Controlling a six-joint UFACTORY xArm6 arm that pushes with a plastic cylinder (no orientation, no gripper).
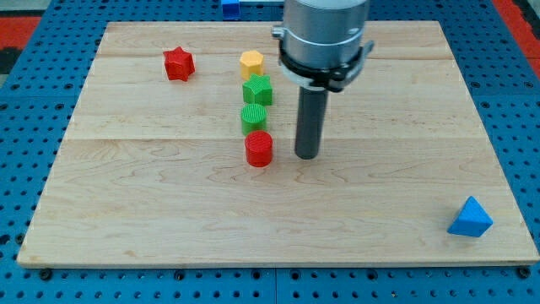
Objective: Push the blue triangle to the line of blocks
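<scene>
end effector: a straight dark rod with no jaws, so it neither opens nor closes and grips nothing; my tip (307,156) rests on the pale wooden board surface (169,211), free of every block. immediately at its 9 o'clock, close beside but apart, stands the red cylindrical block (259,149), the lowest member of a short line. from there the line runs toward 12 o'clock: a green ribbed block (253,117), a second green ribbed block (257,89), and a yellow-orange hexagonal block (251,62) at the top. a red star-shaped block (179,63) lies well apart from the line, near 10 o'clock from my tip.

task object: the blue triangular block (470,218) sits alone near the board's lower right corner, at roughly 4 o'clock from my tip and well apart from it. the line of blocks lies at about 10 o'clock from the triangle.

governing relation: my tip stands between the triangle and the line, that is, on the wrong side for pushing. judged from this layout, the tip must first travel past the triangle to its 4 o'clock side, then drive it toward 10 o'clock. an off-centre contact would likely rotate the triangle and let it slip sideways.
</scene>
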